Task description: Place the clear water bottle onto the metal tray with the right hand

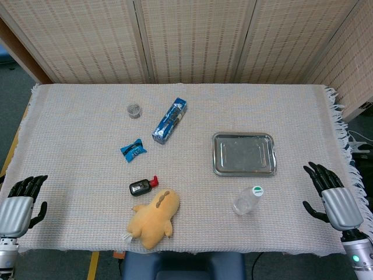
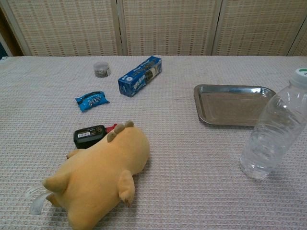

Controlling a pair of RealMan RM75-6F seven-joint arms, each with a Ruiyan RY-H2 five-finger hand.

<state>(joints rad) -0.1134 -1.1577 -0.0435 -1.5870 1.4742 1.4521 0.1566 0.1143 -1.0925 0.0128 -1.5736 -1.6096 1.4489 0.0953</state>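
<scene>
The clear water bottle [image 1: 247,200] [image 2: 278,126] stands upright on the cloth, white cap with green mark on top, just in front of the metal tray [image 1: 243,153] [image 2: 233,104]. The tray holds nothing. My right hand [image 1: 330,192] hovers at the table's right edge, fingers spread, holding nothing, well to the right of the bottle. At the left front corner my left hand [image 1: 22,202] also has its fingers apart with nothing in them. Neither hand shows in the chest view.
A yellow plush toy [image 1: 155,217] [image 2: 100,177] lies near the front edge beside a small black and red device [image 1: 142,186] [image 2: 89,135]. Further back are a blue snack packet [image 1: 133,149] [image 2: 91,101], a blue box [image 1: 169,120] [image 2: 140,75] and a small round tin [image 1: 135,110] [image 2: 101,69].
</scene>
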